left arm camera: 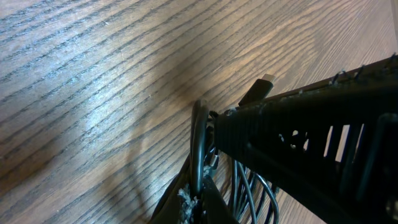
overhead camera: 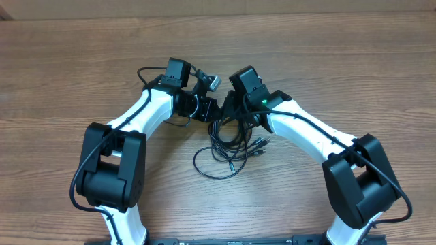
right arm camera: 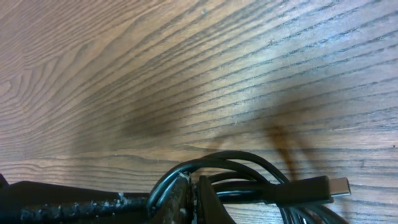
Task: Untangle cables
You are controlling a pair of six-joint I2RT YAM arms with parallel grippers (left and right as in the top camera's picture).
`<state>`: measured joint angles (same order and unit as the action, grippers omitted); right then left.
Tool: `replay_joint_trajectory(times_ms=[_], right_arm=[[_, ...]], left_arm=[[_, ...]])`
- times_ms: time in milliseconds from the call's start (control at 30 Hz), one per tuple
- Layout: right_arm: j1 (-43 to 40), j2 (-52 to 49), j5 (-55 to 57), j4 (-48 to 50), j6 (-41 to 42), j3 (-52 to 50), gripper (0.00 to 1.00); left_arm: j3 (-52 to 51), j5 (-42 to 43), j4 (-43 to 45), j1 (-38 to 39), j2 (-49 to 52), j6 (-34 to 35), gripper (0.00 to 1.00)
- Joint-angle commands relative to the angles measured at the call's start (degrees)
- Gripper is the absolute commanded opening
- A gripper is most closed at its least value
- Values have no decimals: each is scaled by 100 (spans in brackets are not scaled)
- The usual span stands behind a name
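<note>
Overhead view: both arms reach inward and meet near the middle of the wooden table [overhead camera: 354,61]. The left gripper [overhead camera: 215,109] and right gripper [overhead camera: 229,111] sit almost touching each other at the top of the black cable bundle [overhead camera: 231,141]. The bundle lies on the table between the two arms, spreading toward the robot's base in several overlapping loops. A few plug ends [overhead camera: 259,144] stick out on its right side. A grey wrist camera sits just beyond the left gripper.

From the left wrist camera, the left gripper [left arm camera: 198,200] is closed tight on a strand of the black cable bundle [left arm camera: 199,140], which rises from between the worn fingertips [left arm camera: 184,198] in an upright loop. A slotted black finger [left arm camera: 311,143] crosses the right side of the view, with a USB plug [left arm camera: 263,83] poking out just above it.

From the right wrist camera, the right gripper [right arm camera: 189,198] is likewise clamped on the black cable bundle [right arm camera: 217,160]. The strands arch up from its fingertips [right arm camera: 177,198] and curve right. A USB-C plug [right arm camera: 311,186] lies flat just beside them, pointing right.
</note>
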<state>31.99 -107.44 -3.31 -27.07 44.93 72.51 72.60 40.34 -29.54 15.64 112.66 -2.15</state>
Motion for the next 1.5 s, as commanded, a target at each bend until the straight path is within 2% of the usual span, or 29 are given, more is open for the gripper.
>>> replay_joint_trajectory(times_ms=[0, 267, 700, 833, 1133, 1233, 1467], right_arm=[[31, -37, 136, 103, -20, -24, 4], [31, -376, -284, 155, 0, -24, 4], [173, -380, -1204, -619, -48, -24, 4], [201, -343, -1486, -807, -573, -22, 4], [-955, 37, -1462, -929, -546, -13, 4], [-1292, 9, -1185, -942, -216, -15, 4], [-1263, -4, -568, -903, 162, -17, 4]], left_arm=[[131, 170, 24, 2, 68, -173, 4], [129, 168, 24, 2, 68, -173, 4], [131, 164, 26, 2, 68, -173, 4], [131, 149, 24, 2, 68, -173, 4], [131, 151, 24, 2, 68, -175, 4], [131, 151, 26, 2, 68, -175, 4], [131, 151, 24, 2, 68, -175, 4]])
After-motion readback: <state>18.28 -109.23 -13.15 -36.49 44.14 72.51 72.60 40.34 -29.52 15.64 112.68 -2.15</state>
